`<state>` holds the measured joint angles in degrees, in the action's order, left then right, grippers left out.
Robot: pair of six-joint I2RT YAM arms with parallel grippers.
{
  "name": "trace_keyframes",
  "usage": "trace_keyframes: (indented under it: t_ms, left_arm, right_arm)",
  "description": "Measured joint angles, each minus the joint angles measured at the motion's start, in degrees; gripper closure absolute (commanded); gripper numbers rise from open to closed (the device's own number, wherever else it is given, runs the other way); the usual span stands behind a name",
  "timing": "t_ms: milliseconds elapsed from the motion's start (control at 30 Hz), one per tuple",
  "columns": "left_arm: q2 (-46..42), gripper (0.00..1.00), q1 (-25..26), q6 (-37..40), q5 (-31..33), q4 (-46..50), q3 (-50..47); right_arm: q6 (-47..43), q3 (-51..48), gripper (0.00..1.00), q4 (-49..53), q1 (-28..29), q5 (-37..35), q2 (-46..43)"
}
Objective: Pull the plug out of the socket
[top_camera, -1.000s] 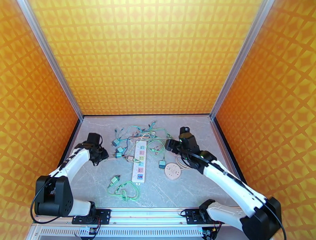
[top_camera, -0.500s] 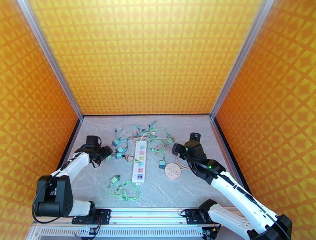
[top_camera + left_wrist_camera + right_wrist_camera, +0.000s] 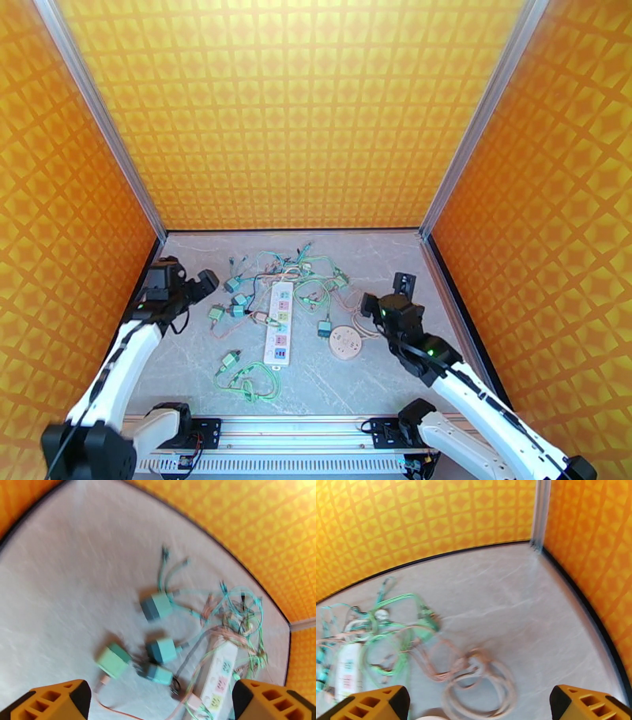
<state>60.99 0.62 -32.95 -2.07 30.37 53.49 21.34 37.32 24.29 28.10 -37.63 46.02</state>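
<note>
The white power strip (image 3: 278, 324) (image 3: 219, 677) (image 3: 347, 670) lies in the middle of the table, running front to back, and I see no plug seated in its sockets. Several green plugs lie loose to its left. Among them are a light green plug (image 3: 216, 313) (image 3: 113, 660) and teal plugs (image 3: 232, 284) (image 3: 157, 606). My left gripper (image 3: 197, 290) (image 3: 158, 705) hovers open, left of and above these plugs, holding nothing. To the right of the strip my right gripper (image 3: 385, 290) (image 3: 478, 707) is open and empty, over a pinkish cable coil (image 3: 478, 681).
Tangled green and pink cables (image 3: 304, 272) cover the strip's far end. A round white socket (image 3: 345, 344) sits right of the strip. Another plug with a green cable loop (image 3: 249, 379) lies near the front. Orange walls enclose the table on three sides.
My left gripper opened and drew back to the left, leaving the light green plug on the table. The right gripper opened fully and pulled away to the right, toward the near edge.
</note>
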Motion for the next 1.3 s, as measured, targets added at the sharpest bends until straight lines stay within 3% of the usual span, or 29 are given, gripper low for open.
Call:
trace_keyframes:
  t_ms: [133,267,500,767,967,1067,1300]
  left_arm:
    - [-5.2,0.01,-0.17,5.22,8.98,-7.76,-7.63]
    - [-4.11,0.01,-0.74,11.21,17.11,-17.9,-18.47]
    - [7.04,0.01,-1.7,21.11,22.25,-39.8,-27.69]
    - [23.21,0.01,-1.81,26.34,22.43,-58.6,-27.23]
    - [25.97,0.01,-1.81,29.53,17.81,-64.65,-25.77]
    - [26.18,0.01,-1.81,31.12,14.14,-72.04,-28.68]
    - [27.58,0.01,-1.81,32.33,10.58,-78.73,-31.98]
  right_arm:
    - [-7.61,-9.38,0.02,-11.21,0.0,-4.13,-1.42]
    - [-15.39,-19.1,0.02,-28.46,-0.09,-7.63,1.9]
    - [-24.02,-21.35,0.01,-51.87,-4.28,-9.57,23.63]
    - [-27.19,-14.32,0.01,-67.45,-11.67,-2.34,39.98]
    - [-25.03,-13.27,0.01,-68.15,-18.03,9.29,39.52]
    - [-24.15,-15.5,0.01,-73.37,-20.72,14.82,40.79]
    - [-23.47,-16.0,0.01,-72.85,-21.16,20.59,41.31]
